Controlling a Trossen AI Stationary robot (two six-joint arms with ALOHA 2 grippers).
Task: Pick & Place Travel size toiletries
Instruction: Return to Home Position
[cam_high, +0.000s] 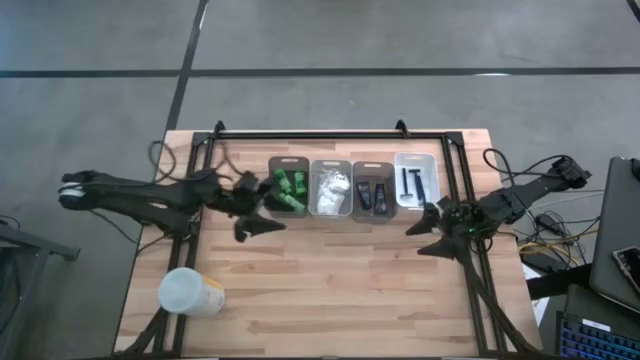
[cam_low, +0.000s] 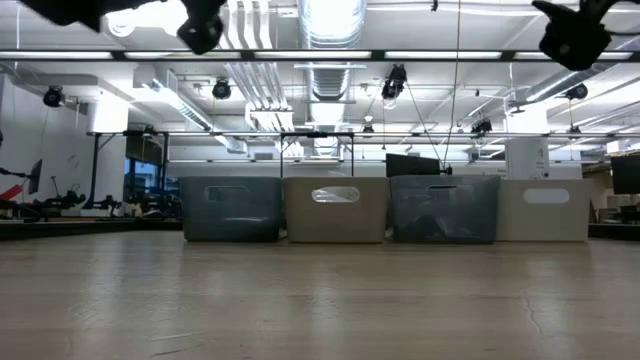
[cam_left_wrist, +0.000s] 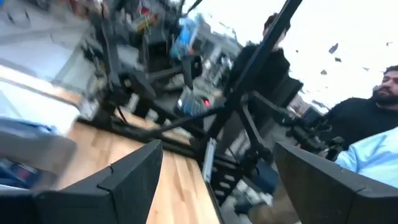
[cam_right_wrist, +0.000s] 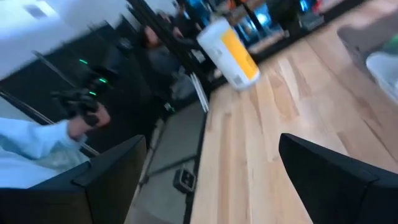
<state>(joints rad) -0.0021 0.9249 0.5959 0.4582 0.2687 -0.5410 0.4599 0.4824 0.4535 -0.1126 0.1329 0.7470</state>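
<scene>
Four bins stand in a row at the table's far middle. From left to right they hold green bottles (cam_high: 290, 187), white packets (cam_high: 331, 189), black tubes (cam_high: 373, 195) and dark razors (cam_high: 413, 183). My left gripper (cam_high: 260, 207) hovers open just left of the green-bottle bin, above the table, with nothing between its fingers. My right gripper (cam_high: 428, 230) hovers open in front of the razor bin (cam_high: 432, 170), also holding nothing. Both wrist views show wide-apart fingers with only table and room between them.
A large white cylinder with a yellow label patch lies near the table's front left. A black frame (cam_high: 330, 134) runs along the far edge and down both sides. People stand beyond the table's sides (cam_left_wrist: 367, 124). The bare wood (cam_high: 340, 280) spreads in front of the bins.
</scene>
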